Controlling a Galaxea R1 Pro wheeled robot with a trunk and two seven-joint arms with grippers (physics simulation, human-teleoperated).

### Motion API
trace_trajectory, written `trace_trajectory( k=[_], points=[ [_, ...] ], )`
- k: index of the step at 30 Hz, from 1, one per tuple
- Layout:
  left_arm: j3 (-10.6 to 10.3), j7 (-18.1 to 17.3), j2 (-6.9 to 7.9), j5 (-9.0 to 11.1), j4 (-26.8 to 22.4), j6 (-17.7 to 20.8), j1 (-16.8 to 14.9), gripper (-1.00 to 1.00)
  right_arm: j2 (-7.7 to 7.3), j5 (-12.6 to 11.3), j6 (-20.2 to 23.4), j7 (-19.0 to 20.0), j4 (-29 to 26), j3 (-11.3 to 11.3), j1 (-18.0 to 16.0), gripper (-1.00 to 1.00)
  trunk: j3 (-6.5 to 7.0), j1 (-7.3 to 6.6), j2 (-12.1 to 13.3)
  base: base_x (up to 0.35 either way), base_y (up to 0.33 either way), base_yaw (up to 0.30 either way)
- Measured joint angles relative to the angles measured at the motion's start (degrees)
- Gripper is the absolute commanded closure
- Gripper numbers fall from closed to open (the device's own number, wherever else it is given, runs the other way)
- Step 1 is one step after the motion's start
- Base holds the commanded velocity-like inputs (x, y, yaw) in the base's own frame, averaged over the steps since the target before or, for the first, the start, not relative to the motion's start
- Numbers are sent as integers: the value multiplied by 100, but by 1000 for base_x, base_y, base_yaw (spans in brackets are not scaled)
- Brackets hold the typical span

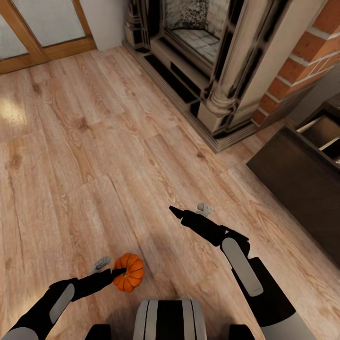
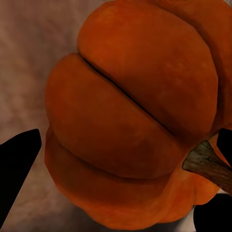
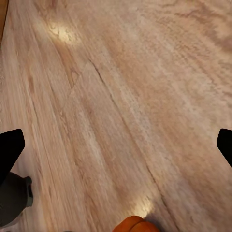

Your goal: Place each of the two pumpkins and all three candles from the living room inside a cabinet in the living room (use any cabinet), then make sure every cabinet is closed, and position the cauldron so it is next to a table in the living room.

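— Well, where's the round ribbed orange pumpkin (image 1: 128, 272)?
— Pinched in the left gripper (image 1: 116, 272), above the light wood plank floor (image 1: 85, 141).
— And the right gripper (image 1: 175, 211)?
— Spread wide, holding nothing, short of the dark brown cabinet (image 1: 302, 179).

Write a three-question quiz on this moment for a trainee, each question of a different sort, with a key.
1. True or false: the pumpkin sits between the fingers of the left gripper.
2. Multiple choice: the right gripper holds A) a candle, B) a pumpkin, C) nothing.
3. Short answer: in the head view, is the drawer of the dark cabinet beside the stone fireplace open or closed?

Key: 1. True; the left wrist view shows the pumpkin between the fingertips. 2. C; its fingers are spread over bare floor. 3. Open; its pale interior shows.
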Motion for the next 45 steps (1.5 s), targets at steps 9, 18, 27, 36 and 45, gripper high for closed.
trace_trajectory(
  k=[9, 18, 27, 36, 45],
  points=[
    [3, 3, 5, 1, -8, 0, 0, 100, 0, 0, 0, -3, 5, 0, 0, -100, 177, -21, 11, 0, 0, 0],
    [0, -7, 164, 32, -250, 73, -1, 100, 1, -41, 5, -6, 53, -7, 0, -100, 377, -44, 23, 0, 0, 0],
    [7, 2, 246, 89, -588, 447, 0, 100, 9, -54, 0, -6, 70, -36, 0, -100, 576, -67, 35, 0, 0, 0],
    [411, 33, 476, 50, -949, 1529, 0, 100, 26, -1, -19, -7, 282, -39, 0, -100, 776, -90, 47, 0, 0, 0],
    [428, 49, 498, 58, -1079, 1788, 0, 100, 27, 21, -37, -13, 400, -43, 0, -100, 975, -113, 59, -3, 0, 0]
  ],
)
